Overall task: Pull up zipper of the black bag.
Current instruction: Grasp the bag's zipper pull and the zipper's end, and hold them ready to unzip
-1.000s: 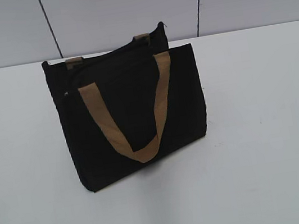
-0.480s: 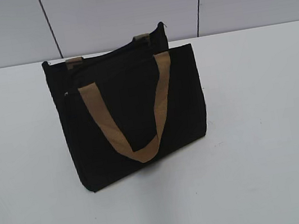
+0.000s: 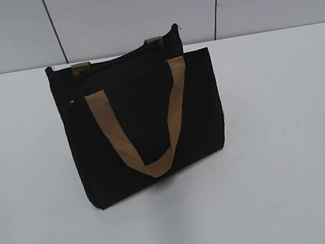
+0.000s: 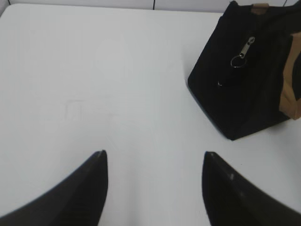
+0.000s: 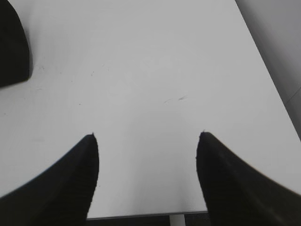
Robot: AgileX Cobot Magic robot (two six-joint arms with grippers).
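Observation:
The black bag [image 3: 144, 125] stands upright on the white table, a tan handle [image 3: 141, 125] hanging down its near face. In the left wrist view the bag [image 4: 244, 89] is at the upper right, and the zipper's silver pull tab [image 4: 243, 51] with its ring hangs on the bag's narrow end. My left gripper [image 4: 154, 157] is open and empty, over bare table well short of the bag. My right gripper [image 5: 146, 136] is open and empty; only a corner of the bag [image 5: 13, 52] shows at that view's left edge. Neither gripper shows in the exterior view.
The white table [image 3: 289, 139] spreads around the bag. Its near edge [image 5: 141, 215] shows at the bottom of the right wrist view and its right edge [image 5: 268, 66] runs along the right side. A grey panelled wall [image 3: 132, 9] stands behind.

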